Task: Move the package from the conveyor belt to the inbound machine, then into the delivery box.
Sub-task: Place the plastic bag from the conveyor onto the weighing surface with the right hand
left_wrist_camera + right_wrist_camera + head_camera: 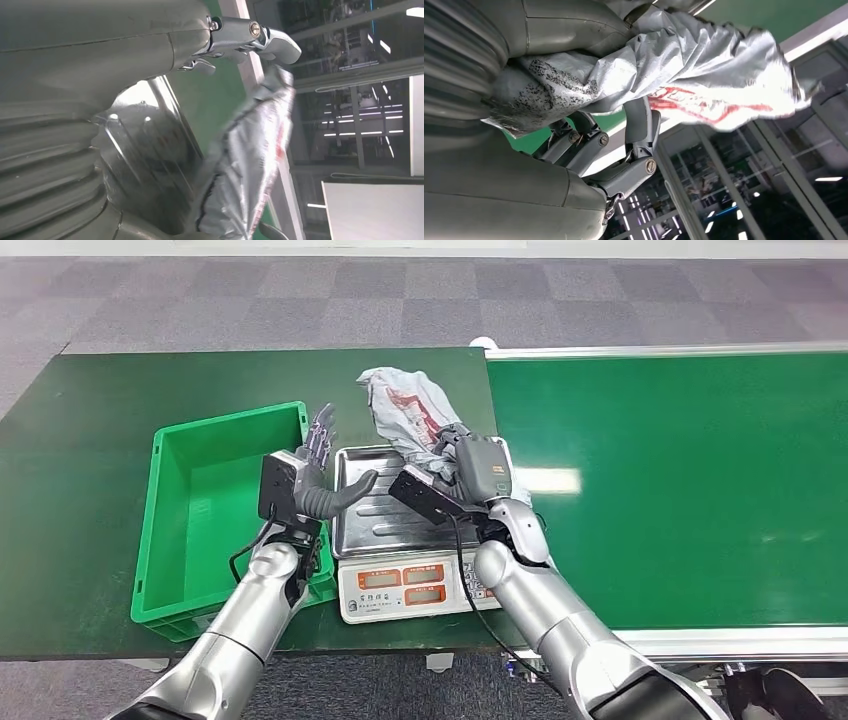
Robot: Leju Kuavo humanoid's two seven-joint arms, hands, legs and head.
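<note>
**A:** We have the package [408,412], a crumpled silver-grey bag, gripped in our right hand [462,462]. The right wrist view shows those fingers [642,120] wrapped around its bunched end. It hangs over the far edge of the scale's steel tray [368,523], with most of the bag trailing beyond it above the green worktop [150,390].

**B:** And our left hand [318,465] holds nothing; its fingers are spread, upright between the green box [190,505] and the tray.

**A:** What worries us most?

**B:** The bag is limp and we only hold one end. If we let go here, we judge that the loose part could drape over the tray's far rim, so the package lies half on the worktop and the scale [410,590] reads wrong.

**A:** It could also slide within the grip, since the film looks slick.

**B:** And our left hand stands just beside the tray. If it drifts inward it may touch the tray or catch the bag as it comes down.

**A:** Any writing we can read?

**B:** The bag carries red printing [704,107] and a black speckled patch near the grip, but the creases make it illegible. The scale's front has orange-framed displays and a keypad, too small to read. We see no brand.
</note>
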